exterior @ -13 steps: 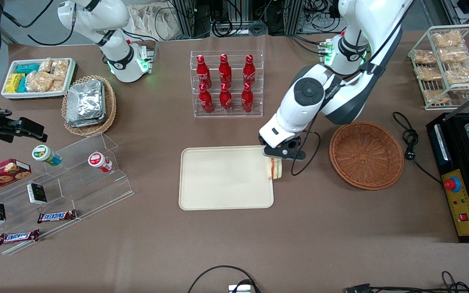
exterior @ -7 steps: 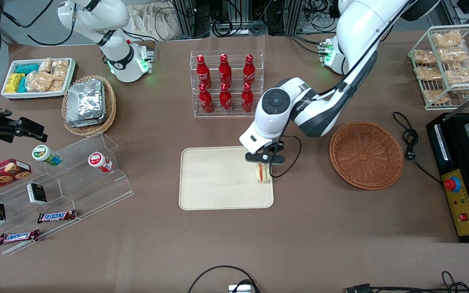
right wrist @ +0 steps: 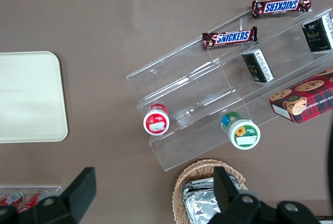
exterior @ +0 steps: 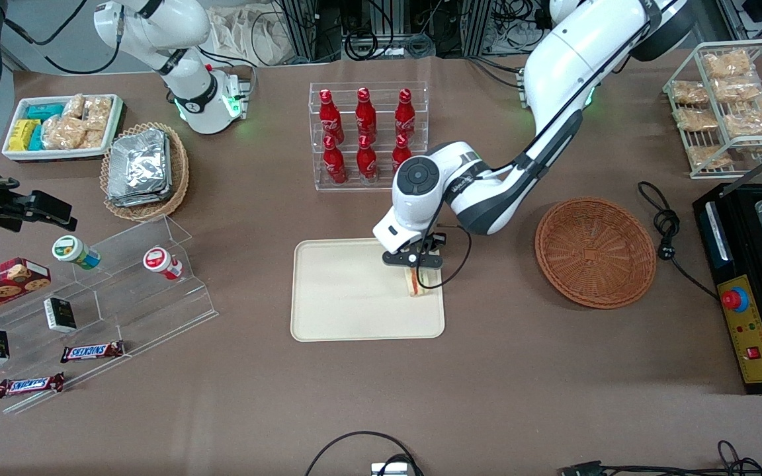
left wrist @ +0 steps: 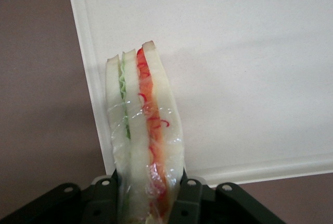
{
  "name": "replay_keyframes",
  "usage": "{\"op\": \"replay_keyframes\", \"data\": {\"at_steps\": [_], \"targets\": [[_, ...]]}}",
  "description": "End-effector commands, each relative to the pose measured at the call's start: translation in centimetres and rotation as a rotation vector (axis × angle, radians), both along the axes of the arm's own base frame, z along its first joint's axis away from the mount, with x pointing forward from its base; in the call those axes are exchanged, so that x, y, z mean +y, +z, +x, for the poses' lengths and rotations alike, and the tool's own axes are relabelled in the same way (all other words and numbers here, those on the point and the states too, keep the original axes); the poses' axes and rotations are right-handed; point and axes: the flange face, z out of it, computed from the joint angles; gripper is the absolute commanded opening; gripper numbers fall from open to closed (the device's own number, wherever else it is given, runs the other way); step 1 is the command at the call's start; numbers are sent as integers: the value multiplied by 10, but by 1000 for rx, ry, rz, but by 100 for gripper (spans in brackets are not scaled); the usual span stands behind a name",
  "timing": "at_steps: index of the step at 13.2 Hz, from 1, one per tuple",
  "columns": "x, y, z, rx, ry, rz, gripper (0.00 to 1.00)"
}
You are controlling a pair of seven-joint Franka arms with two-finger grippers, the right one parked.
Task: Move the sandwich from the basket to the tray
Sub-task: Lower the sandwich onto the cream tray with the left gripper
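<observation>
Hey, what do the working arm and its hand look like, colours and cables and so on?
The working arm is glossy white with dark grey joint sections and a round dark grey cap on the wrist. A thin black cable loops beside the wrist. Its hand, over the tray, is matte black with screw heads on its body; its fingers are black too.

My front camera overlooks the whole counter from high up; both wrist cameras face down, sharing the flat cream plastic tray (exterior: 354, 297) (left wrist: 250, 67) (right wrist: 28, 99).

Black hand (exterior: 415, 264); white-red-green striped sandwich (left wrist: 144, 130); cream tray (exterior: 348, 291); reddish-brown woven basket (exterior: 595, 252)
</observation>
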Motion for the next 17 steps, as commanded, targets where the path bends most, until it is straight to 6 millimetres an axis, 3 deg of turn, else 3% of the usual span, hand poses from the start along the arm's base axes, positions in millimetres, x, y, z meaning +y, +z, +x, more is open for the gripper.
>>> {"op": "replay_keyframes", "data": {"at_steps": [1,3,7,8,9,10,17], "targets": [[-11,-18,2,-10,-14,26,37],[-12,-27,13,-1,-5,12,37],[-14,-26,15,-4,5,4,41],[-14,-28,16,-5,6,-1,57],[-15,-27,15,-8,2,-3,91],[-15,-28,15,-8,2,-5,100],[-13,-11,25,-29,69,-17,100]]}}
